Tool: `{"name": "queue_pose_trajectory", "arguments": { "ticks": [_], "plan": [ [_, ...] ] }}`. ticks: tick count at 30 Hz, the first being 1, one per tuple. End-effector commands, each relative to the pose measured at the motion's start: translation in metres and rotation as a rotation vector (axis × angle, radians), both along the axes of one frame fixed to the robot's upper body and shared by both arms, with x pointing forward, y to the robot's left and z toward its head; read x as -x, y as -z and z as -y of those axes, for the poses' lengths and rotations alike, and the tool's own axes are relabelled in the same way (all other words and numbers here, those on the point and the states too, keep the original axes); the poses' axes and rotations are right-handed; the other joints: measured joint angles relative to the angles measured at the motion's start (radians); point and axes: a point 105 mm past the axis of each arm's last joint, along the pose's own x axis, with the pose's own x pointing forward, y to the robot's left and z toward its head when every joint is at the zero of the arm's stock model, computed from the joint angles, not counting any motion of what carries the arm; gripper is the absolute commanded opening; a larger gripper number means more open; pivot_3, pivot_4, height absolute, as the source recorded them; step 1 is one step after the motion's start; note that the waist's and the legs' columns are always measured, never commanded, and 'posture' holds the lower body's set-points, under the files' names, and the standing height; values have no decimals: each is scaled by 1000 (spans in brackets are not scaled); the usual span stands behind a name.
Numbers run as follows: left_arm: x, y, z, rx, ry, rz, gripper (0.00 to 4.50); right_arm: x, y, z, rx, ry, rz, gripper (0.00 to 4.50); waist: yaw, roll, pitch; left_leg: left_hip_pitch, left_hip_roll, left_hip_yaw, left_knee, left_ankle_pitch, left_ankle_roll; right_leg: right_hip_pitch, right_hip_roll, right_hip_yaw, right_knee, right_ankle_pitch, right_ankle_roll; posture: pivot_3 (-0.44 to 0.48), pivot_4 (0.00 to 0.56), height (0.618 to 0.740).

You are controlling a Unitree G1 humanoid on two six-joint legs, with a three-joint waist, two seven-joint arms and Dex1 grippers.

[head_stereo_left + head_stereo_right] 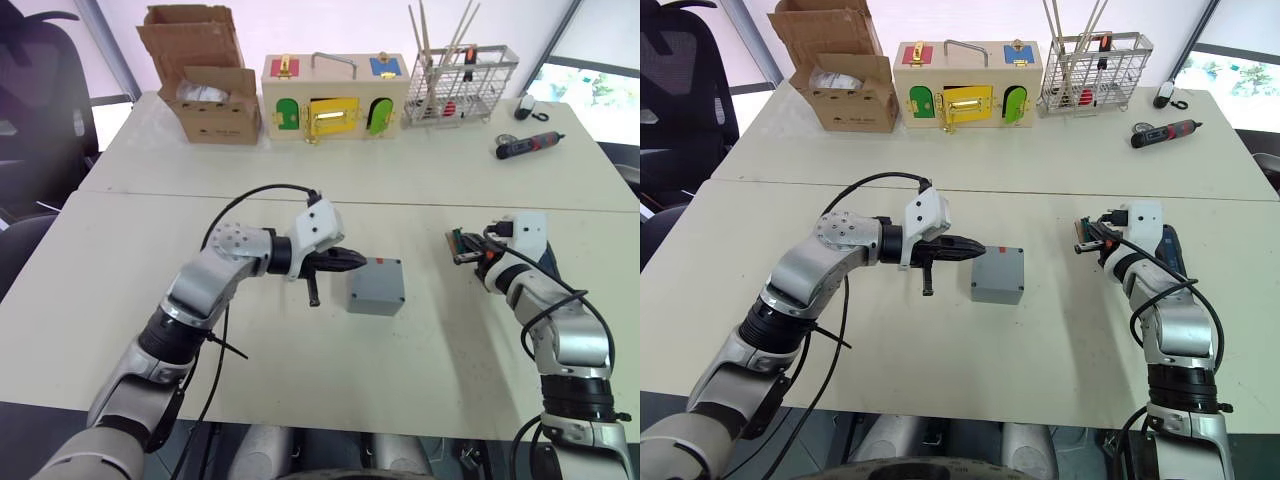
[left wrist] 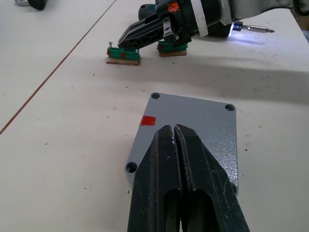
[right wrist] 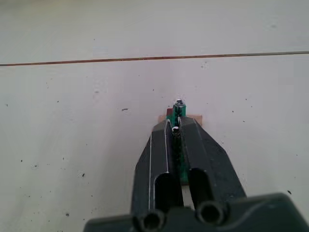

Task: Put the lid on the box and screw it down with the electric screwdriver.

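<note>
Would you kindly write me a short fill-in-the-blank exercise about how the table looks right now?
1. The lid lies on top of the grey ___.
2. The fingers of the left pincer are ___.
3. The small mark on the lid of the box is ___.
4. The middle door of the wooden box is ___.

Missing words: box; shut; red; yellow.

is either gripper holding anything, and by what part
Right gripper is closing on a small screw standing in a green block. Left gripper is shut, holding nothing, over the lid.
</note>
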Motion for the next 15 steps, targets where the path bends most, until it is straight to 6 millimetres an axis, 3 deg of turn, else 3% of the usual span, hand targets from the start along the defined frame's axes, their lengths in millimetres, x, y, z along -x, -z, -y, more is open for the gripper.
{"name": "queue_pose_trajectory", "arguments": {
  "ticks": [1, 5, 15],
  "plan": [
    [1, -7, 2, 15, 14, 44, 0, -2, -12, 1, 2, 7, 51, 59, -1, 0, 0, 0, 0, 0, 0, 0, 0, 0, 0, 0, 0, 0, 0, 0, 150, 694],
    [1, -8, 2, 15, 12, 47, 0, -1, -20, 4, 4, 15, 73, 59, -3, 0, 0, 0, 0, 0, 0, 0, 0, 0, 0, 0, 0, 0, 0, 0, 150, 694],
    [-4, -11, -4, 19, -10, 59, 0, 9, -78, -3, 7, -14, 219, 59, -17, 0, 0, 0, 0, 0, 0, 0, 0, 0, 0, 0, 0, 0, 0, 0, 150, 694]
  ]
}}
